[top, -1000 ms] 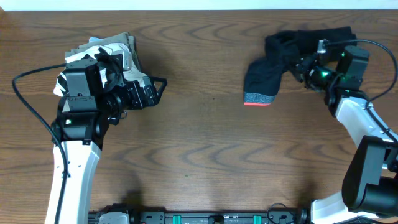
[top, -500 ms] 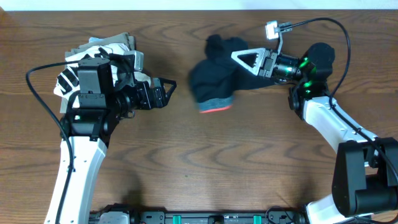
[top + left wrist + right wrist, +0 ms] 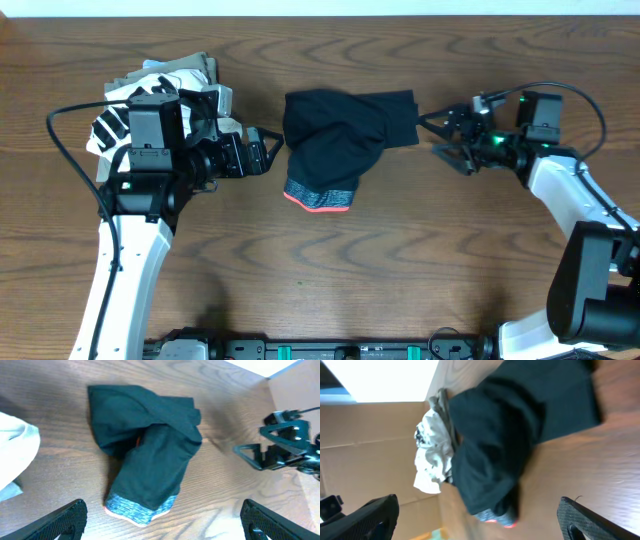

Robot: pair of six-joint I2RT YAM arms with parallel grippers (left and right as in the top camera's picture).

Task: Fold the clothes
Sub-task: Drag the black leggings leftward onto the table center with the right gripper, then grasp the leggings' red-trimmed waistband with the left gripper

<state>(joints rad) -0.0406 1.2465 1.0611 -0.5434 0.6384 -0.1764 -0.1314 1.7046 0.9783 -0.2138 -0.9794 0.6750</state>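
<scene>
Hands first: the left hand has its fingers spread wide and holds nothing, and the right hand is likewise spread wide and empty. Just ahead of the left hand's fingertips, and apart from them, the black leggings lie bunched in a loose heap on the counter, between the two hands. The grey waistband, edged in coral-red, forms the end of the heap ahead of the left hand and off toward the arm bases. One dark end of the garment reaches toward the right hand and stops close by its farther finger; contact cannot be confirmed. Behind the left hand, partly under its arm, sits a pile made up of a white printed shirt and a khaki garment.
</scene>
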